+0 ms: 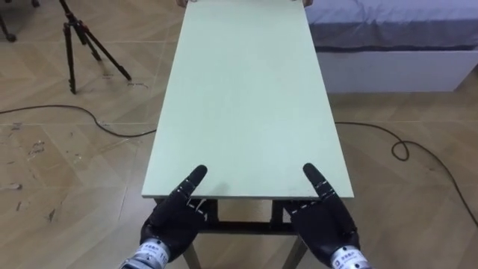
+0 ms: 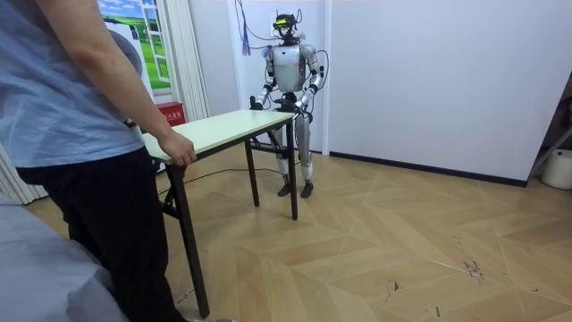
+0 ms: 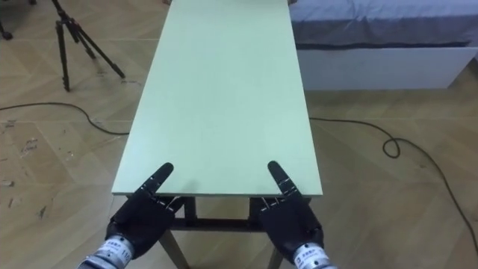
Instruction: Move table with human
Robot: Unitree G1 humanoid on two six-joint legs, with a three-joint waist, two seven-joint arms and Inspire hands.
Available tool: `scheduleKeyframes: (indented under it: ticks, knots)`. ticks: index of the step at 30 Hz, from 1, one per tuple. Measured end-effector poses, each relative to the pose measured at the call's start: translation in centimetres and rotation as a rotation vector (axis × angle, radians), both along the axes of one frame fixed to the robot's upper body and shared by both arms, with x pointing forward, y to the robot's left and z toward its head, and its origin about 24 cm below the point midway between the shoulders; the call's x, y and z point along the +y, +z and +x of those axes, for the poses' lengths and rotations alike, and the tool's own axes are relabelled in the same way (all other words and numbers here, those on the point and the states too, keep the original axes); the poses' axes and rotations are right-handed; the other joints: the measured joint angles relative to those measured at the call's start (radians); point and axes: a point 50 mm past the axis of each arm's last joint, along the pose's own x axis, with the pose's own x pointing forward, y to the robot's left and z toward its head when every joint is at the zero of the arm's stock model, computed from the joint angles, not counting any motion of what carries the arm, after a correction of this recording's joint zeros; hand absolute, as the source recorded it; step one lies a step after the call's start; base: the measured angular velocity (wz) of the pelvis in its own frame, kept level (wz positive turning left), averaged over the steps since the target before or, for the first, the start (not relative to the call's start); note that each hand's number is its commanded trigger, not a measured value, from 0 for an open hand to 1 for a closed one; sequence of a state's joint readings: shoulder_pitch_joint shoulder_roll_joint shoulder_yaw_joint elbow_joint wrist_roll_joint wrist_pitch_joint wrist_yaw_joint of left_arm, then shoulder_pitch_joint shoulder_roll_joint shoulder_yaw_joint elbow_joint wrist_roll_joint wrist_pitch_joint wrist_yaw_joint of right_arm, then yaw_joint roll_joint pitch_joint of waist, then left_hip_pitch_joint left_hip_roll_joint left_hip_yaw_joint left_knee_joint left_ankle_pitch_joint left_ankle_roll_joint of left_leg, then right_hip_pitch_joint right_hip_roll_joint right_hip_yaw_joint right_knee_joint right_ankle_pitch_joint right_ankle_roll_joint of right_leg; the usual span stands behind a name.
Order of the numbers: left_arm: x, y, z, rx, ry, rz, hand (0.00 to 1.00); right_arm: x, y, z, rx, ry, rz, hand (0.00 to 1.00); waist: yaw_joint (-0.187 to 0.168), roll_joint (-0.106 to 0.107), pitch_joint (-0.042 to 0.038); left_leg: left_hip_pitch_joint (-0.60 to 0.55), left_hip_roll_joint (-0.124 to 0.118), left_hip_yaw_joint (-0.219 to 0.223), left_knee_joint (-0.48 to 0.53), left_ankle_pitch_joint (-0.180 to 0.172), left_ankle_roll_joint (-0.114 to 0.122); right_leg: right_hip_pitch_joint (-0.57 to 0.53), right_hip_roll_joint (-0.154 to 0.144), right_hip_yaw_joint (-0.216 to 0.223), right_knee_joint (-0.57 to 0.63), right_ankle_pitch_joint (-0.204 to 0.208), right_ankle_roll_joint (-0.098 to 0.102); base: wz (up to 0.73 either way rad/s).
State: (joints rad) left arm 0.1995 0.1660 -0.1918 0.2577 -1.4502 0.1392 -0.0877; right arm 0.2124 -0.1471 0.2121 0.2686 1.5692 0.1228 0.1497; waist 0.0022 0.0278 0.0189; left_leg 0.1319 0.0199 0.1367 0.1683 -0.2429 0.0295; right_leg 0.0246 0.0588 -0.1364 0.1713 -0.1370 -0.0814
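Two hands clamp the near end of the pale green worktop [image 1: 246, 97]; the left hand [image 1: 170, 220] and right hand [image 1: 323, 220] each lay a thumb on top, fingers tucked under the edge; a person [image 2: 71, 134] grips the opposite end; a bed [image 1: 388, 45] stands beside it.

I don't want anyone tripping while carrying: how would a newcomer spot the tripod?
Find the long pale green table on the wooden floor. Off its far half, on the robot's left, stands a black tripod. Unlike the low, broad bed on the table's other side, it is thin and stands on spread legs.
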Motion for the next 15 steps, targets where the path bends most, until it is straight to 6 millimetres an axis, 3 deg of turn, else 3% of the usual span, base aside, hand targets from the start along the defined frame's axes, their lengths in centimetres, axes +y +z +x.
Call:
scheduleKeyframes:
  ticks: [6,15]
  knots:
    - [-0.4,-0.6,0.5,0.026,0.037,-0.044,0.00,0.1,0.3,0.3,0.037,-0.029,0.025,0.00,-0.003,0.006,-0.0033,0.000,0.000,0.002,0.000,0.000,0.000,0.000,-0.001,0.002,0.000,0.000,0.000,-0.01]
    - [-0.7,-1.4,0.9,0.072,0.070,-0.084,0.00,0.7,0.6,0.8,0.068,-0.072,0.038,0.00,-0.001,0.009,-0.0011,0.000,0.000,0.002,0.000,0.001,0.001,-0.002,0.000,0.002,0.001,0.000,0.000,0.00]
